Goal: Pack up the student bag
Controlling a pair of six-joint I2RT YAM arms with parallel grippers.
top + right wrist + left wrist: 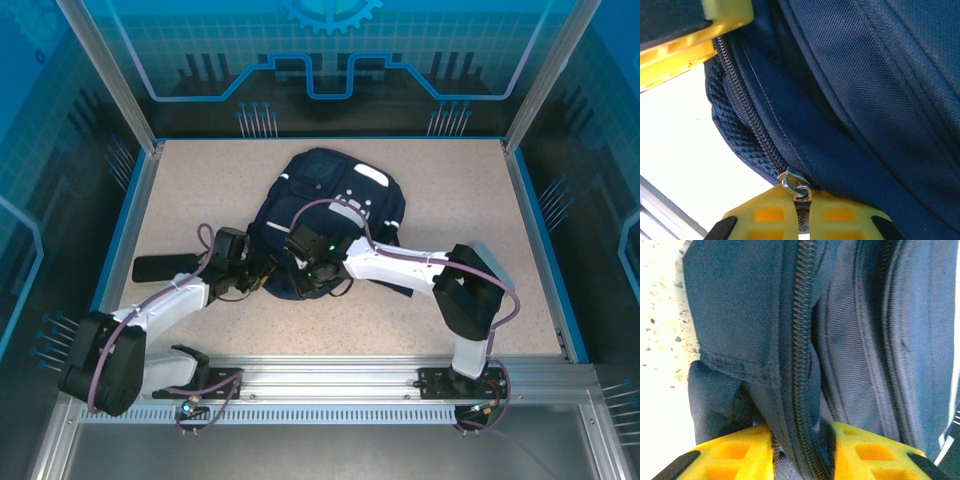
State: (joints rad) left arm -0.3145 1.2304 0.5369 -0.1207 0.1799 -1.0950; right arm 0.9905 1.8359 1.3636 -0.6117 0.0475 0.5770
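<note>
The student bag point(345, 190), navy with white stripes, lies in the middle of the table. Both grippers meet at its near edge. My left gripper point(262, 272) has its yellow fingers on either side of a fold of bag fabric point(740, 300) that carries a closed zipper line point(801, 340); the fold fills the gap of the left gripper point(801, 442). My right gripper point(801, 205) is shut on the metal zipper pull point(797, 187), at the end of a zipper track point(752, 130) along the bag's mesh edge. In the top view the right gripper point(315, 272) sits just right of the left one.
A flat black object point(165, 267) lies on the table left of the left arm. An aluminium rail point(330, 375) runs along the near edge. Transparent walls stand around the table. Bare speckled table surface point(200, 190) lies to the left and right of the bag.
</note>
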